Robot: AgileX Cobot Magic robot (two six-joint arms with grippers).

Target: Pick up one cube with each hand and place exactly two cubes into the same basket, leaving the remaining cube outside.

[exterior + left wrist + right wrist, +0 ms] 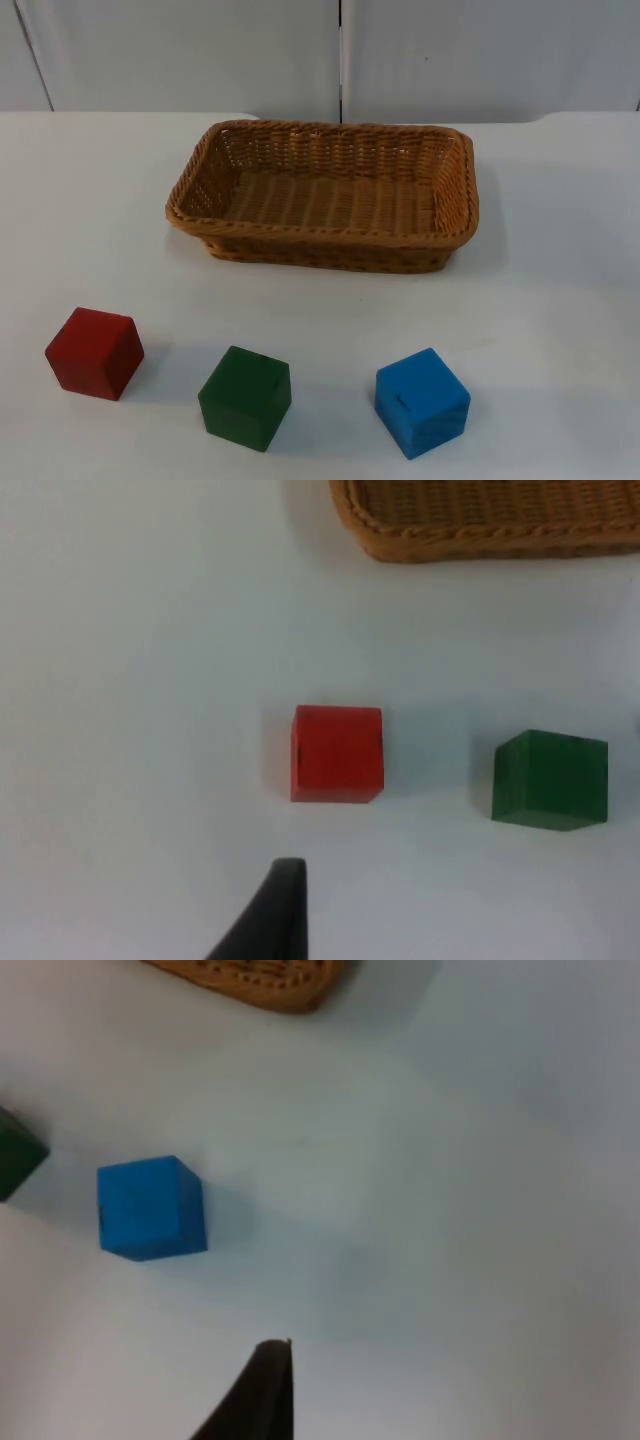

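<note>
Item: empty brown woven wicker basket (322, 195), upper centre of the top view. Along the lower edge, apart: red wooden cube (94, 352) at left, green wooden cube (245, 397), blue wooden cube (422, 402).

Left gripper (262, 920) above the table near the red cube; right gripper (250, 1392) near the blue cube; finger state cannot be told.

Risk: an off-centre descent could nudge a cube; a third cube binned would fail the count.

Three cubes, one basket

One red cube (94, 352), one green cube (245, 397), one blue cube (422, 402); one wicker basket (322, 232).
</note>
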